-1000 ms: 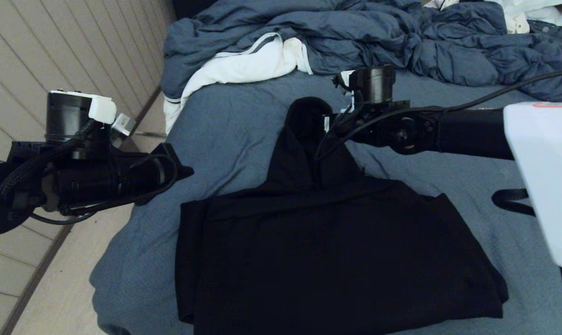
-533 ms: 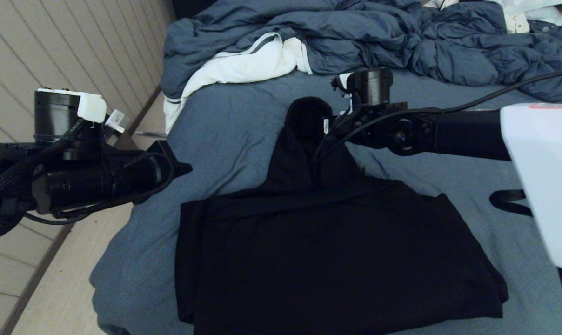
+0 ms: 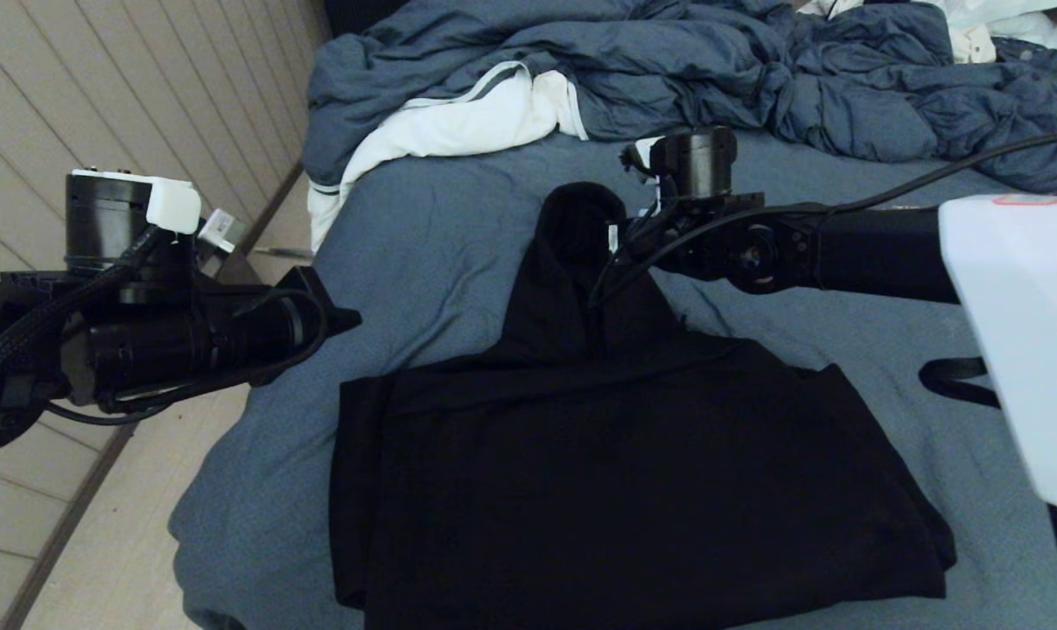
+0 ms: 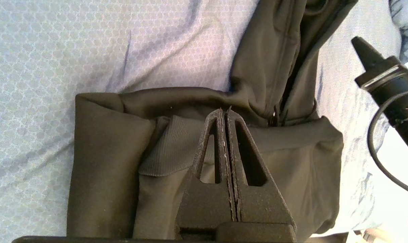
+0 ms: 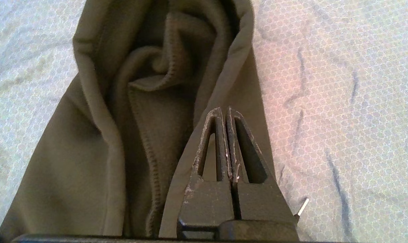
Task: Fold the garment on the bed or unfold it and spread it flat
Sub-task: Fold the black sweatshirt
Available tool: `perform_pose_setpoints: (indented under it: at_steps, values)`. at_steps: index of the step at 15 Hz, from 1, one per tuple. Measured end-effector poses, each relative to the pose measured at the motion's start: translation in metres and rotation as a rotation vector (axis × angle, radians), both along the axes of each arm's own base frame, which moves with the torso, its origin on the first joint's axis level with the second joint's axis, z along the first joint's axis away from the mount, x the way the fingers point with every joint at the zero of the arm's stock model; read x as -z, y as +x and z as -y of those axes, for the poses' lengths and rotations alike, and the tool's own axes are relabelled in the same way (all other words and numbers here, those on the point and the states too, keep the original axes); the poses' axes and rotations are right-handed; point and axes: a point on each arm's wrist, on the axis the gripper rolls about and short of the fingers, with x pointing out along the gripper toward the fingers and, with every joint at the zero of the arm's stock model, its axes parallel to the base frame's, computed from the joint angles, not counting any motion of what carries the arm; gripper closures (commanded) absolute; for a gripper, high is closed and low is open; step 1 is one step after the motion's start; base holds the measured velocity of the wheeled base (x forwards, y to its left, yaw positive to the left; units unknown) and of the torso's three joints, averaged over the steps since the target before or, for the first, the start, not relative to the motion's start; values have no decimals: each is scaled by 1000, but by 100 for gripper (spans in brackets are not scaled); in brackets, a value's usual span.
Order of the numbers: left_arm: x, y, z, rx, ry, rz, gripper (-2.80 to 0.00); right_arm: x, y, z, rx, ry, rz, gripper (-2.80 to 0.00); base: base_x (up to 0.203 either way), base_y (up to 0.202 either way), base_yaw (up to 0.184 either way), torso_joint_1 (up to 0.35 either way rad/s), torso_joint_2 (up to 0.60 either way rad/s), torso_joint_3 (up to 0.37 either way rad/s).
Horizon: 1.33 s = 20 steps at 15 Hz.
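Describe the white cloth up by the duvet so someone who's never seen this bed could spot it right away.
Start at the bed with its blue-grey sheet and look to the far end, where a rumpled blue-grey duvet is heaped. The white cloth spills from under the duvet's left part over the bed's edge, the only pale fabric there, edged with grey stripes, unlike the black hoodie.

A rumpled blue-grey duvet [image 3: 668,70] partly covers a white striped cloth [image 3: 458,122].

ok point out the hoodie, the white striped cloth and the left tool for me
hoodie [image 3: 633,490], head view, middle of the folded body
white striped cloth [image 3: 458,127], head view, its broad white part below the duvet
left tool [image 4: 225,114], left wrist view, tips pressed together above the hoodie
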Motion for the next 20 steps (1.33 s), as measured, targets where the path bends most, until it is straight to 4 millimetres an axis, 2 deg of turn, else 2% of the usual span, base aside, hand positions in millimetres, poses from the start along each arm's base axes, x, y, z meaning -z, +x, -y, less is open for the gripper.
perform_pose_setpoints:
  at_steps: [1, 2, 9, 15, 19, 20]
  values:
    - [0, 0, 0, 0, -1, -1, 0, 0, 1, 0, 5, 4, 4, 0, 0, 0, 0, 0, 0, 0]
    - [1, 0, 0, 0, 0, -2, 0, 0, 1, 0, 12, 0, 5, -280, 0, 0, 0, 0, 0, 0]
    - [4, 1, 0, 1, 5, -13, 0, 7, 8, -3, 16, 8, 31, -280, 0, 0, 0, 0, 0, 0]
    - [9, 3, 1, 1, 10, -30, 0, 35, 29, -7, 24, 3, 60, -280, 0, 0, 0, 0, 0, 0]
    - [15, 7, 3, 3, 16, -50, 0, 38, 37, 4, 36, -11, 66, -280, 0, 0, 0, 0, 0, 0]
    - [17, 9, 4, 4, 19, -58, 0, 38, 38, 7, 48, -12, 66, 0, 0, 0, 0, 0, 0, 0]
